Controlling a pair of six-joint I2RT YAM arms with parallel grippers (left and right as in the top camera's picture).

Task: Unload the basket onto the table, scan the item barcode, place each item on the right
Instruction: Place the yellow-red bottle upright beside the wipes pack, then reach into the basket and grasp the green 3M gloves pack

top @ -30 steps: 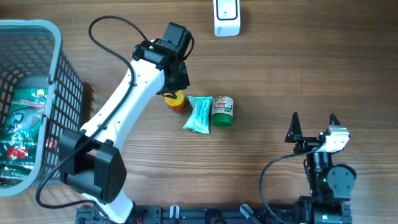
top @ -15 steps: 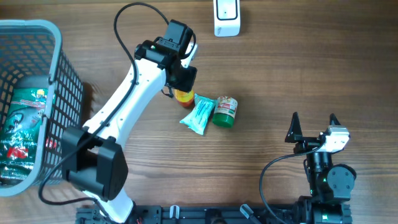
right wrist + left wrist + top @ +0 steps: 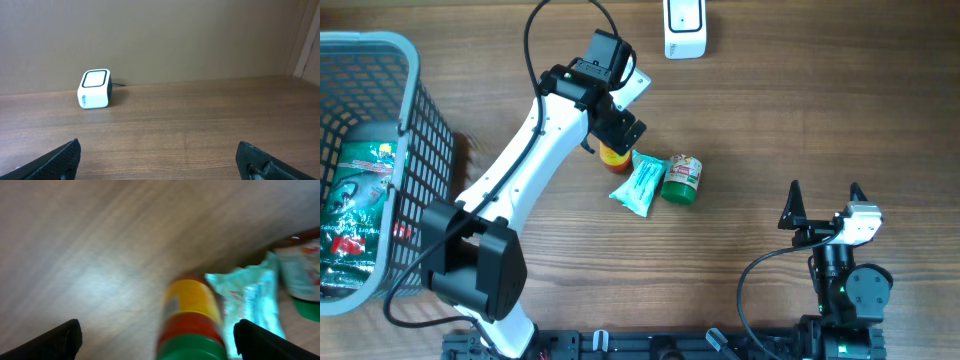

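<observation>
Under my left gripper (image 3: 157, 340), whose fingers stand wide apart around the bottle's cap, the yellow-and-red bottle (image 3: 613, 158) sits on the table (image 3: 770, 110), just beside a teal packet (image 3: 640, 184) and a green-lidded jar (image 3: 680, 179). My right gripper (image 3: 159, 159) gapes too, well apart from the scanner (image 3: 685, 28).

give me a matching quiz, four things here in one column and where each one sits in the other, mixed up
Things
1. scanner
2. basket
3. packet
4. bottle

Places
A. far left, with a green bag inside
B. lying between the bottle and the jar
C. between the open left fingers
D. at the top, on its own

Pairs: 1-D, 2-A, 3-B, 4-C
</observation>
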